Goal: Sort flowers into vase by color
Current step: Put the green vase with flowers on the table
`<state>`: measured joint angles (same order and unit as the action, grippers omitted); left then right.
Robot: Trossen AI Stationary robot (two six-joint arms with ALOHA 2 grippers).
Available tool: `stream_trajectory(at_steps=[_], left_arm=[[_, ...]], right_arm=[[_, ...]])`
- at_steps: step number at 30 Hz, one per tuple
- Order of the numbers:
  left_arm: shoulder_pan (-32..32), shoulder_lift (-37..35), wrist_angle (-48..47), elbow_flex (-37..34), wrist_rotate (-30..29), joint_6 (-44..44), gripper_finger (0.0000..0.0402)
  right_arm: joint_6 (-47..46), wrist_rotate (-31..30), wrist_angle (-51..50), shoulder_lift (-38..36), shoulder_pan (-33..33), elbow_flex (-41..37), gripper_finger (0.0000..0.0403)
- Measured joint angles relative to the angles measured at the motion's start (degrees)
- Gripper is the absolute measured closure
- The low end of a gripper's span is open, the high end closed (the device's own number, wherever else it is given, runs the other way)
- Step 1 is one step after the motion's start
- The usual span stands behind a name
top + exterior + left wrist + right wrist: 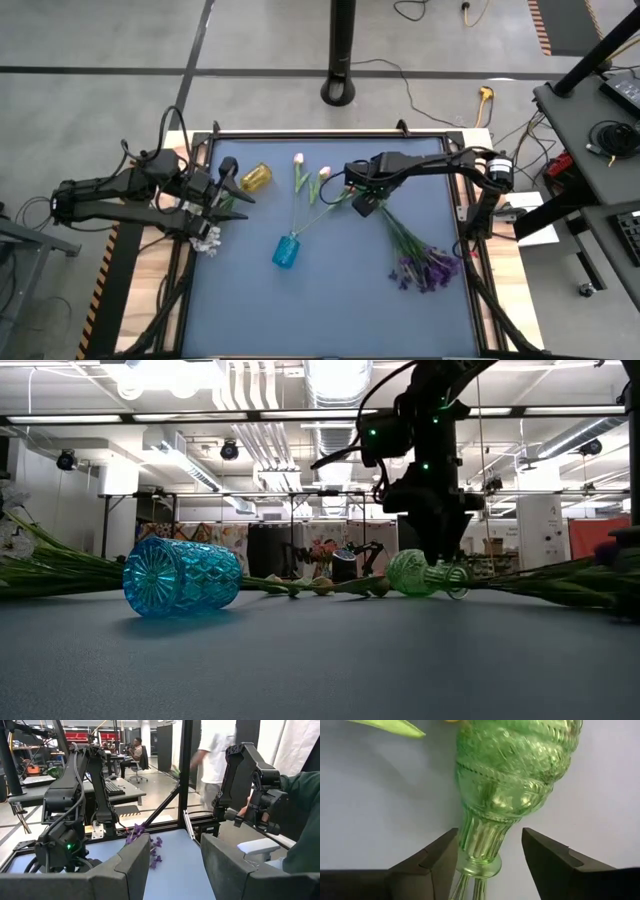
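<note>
A green glass vase (510, 780) lies on its side on the blue table (340, 310), its neck between the fingers of my right gripper (490, 850), which points down and is open. The low view shows the same vase (425, 573) under that gripper (440, 555). A blue vase (286, 250) also lies on its side mid-table. A yellow vase (256, 178) lies at the far left. Three pink tulips (310, 172) lie between them, purple blooms (425, 268) at the right, a white sprig (206, 240) at the left edge. My left gripper (175, 860) waits open and level at the left. My right gripper comes from above with a finger on each side of the green vase's neck (482, 840), just above its mouth rim. One finger (440, 857) stands right against the neck; whether it touches I cannot tell. The other stands apart. The vase lies on the table.
A green leaf (390, 726) and tulip stems (330, 205) lie close to the green vase. A black frame (300, 132) rims the table. Beyond the table, people (215, 750) show in the left wrist view. Bare table lies toward the near edge.
</note>
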<state>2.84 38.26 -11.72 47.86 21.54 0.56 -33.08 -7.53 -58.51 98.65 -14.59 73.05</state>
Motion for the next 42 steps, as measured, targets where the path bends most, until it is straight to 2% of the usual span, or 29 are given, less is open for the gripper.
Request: stream_trajectory(at_steps=[5, 8, 11, 14, 18, 23, 31, 36, 42], left_arm=[[0.0, 0.0, 0.0, 0.0, 0.0, 0.0, 0.0242], [0.0, 0.5, 0.2, 0.0, 0.0, 0.0, 0.0242], [0.0, 3.1, 1.3, 0.0, 0.0, 0.1, 0.0242], [0.0, 7.8, 2.3, 0.0, 0.0, 0.0, 0.0242], [0.5, 13.8, 1.6, 0.5, 0.9, 0.5, 0.0242], [1.0, 18.5, 1.6, 1.1, 1.9, 1.4, 0.0242], [1.1, 18.9, 1.8, 2.4, 2.0, 1.9, 0.0242], [1.1, 17.5, 1.7, 2.4, 2.0, 1.9, 0.0242], [1.1, 17.1, 1.7, 2.4, 2.0, 1.9, 0.0242]], right_arm=[[0.6, 0.0, 0.0, -0.1, 0.0, -0.6, 0.0167], [1.1, -0.6, -3.8, -1.7, -0.1, 0.3, 0.0152], [1.1, -1.2, -9.0, -5.5, 0.1, 1.9, 0.0137], [-0.6, 1.9, -13.9, -10.8, 1.2, 1.3, 0.0123], [-6.2, 7.4, -13.8, -17.8, 4.5, -3.4, 0.0107], [-14.4, 9.6, -8.6, -22.0, 9.9, -12.7, 0.0099], [-16.7, 10.3, 1.8, -18.8, 12.0, -21.0, 0.0099], [-14.6, 10.4, 8.1, -15.1, 12.0, -21.7, 0.0099], [-12.5, 10.1, 8.4, -9.6, 11.2, -20.9, 0.0103]])
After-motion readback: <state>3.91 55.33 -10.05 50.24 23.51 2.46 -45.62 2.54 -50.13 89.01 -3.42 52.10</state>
